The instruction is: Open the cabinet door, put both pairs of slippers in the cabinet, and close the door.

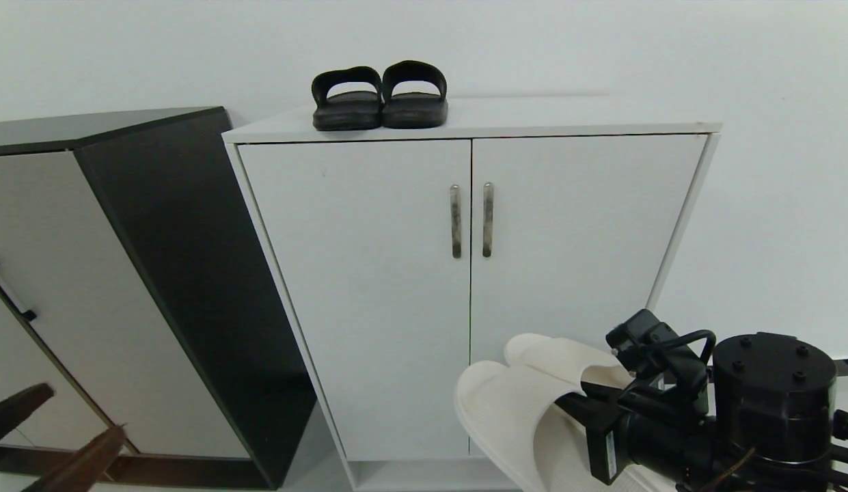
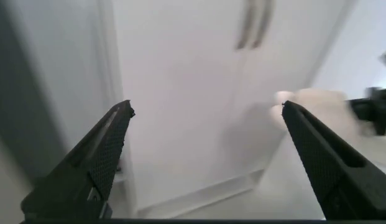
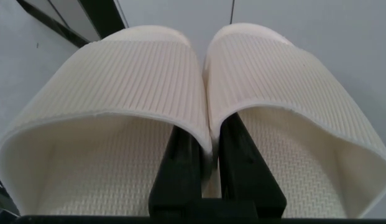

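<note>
Pinching white slippers (image 3: 127,87) together: right hand (image 3: 208,171).

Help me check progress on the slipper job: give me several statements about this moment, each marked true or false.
1. Both doors of the white cabinet are shut. True.
2. The black slippers lie inside the cabinet. False: they stand on its top.
3. The right hand grips the white slippers. True.
4. The left hand is shut on a door handle. False: it is open, short of the cabinet, holding nothing.
5. A dark cabinet stands on the white cabinet's right. False: it stands on its left, as the robot sees it.
</note>
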### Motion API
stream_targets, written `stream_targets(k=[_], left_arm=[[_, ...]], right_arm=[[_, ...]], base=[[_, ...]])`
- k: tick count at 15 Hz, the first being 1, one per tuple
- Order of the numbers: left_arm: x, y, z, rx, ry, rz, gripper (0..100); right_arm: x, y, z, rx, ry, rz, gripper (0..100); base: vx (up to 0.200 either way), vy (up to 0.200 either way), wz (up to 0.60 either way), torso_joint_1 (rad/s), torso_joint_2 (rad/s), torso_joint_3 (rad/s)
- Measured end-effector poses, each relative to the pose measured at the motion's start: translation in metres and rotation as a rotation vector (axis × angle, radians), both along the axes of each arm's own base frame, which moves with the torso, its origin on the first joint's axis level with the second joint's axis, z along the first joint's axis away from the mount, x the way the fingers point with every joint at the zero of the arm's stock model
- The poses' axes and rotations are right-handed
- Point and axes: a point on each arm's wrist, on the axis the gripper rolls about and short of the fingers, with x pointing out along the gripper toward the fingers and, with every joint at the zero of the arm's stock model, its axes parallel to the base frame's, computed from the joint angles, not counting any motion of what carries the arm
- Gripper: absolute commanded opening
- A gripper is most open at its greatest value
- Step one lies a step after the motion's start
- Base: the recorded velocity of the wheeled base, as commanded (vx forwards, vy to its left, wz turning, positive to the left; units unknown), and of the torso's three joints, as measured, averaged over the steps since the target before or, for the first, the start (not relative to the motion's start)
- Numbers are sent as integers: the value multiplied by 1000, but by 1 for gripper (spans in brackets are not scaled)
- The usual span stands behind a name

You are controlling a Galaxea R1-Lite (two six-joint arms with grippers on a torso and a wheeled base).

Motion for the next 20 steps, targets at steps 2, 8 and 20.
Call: stream_targets(k=[2,8,20], left_arm=[[32,-22,11,-4,-5,-148,100],[96,-118,48,-9,-8,-490,100],[211,-211,79,-149,109,-875,100]], right_arm=[[0,0,-1,-2,4,1,0],[-2,-1,-3,2,18,26,0],[-9,-5,-11,9,45,113,0]], base=[[0,0,0,0,0,0],[0,0,0,-6,53,50],[0,0,0,-1,13,9]])
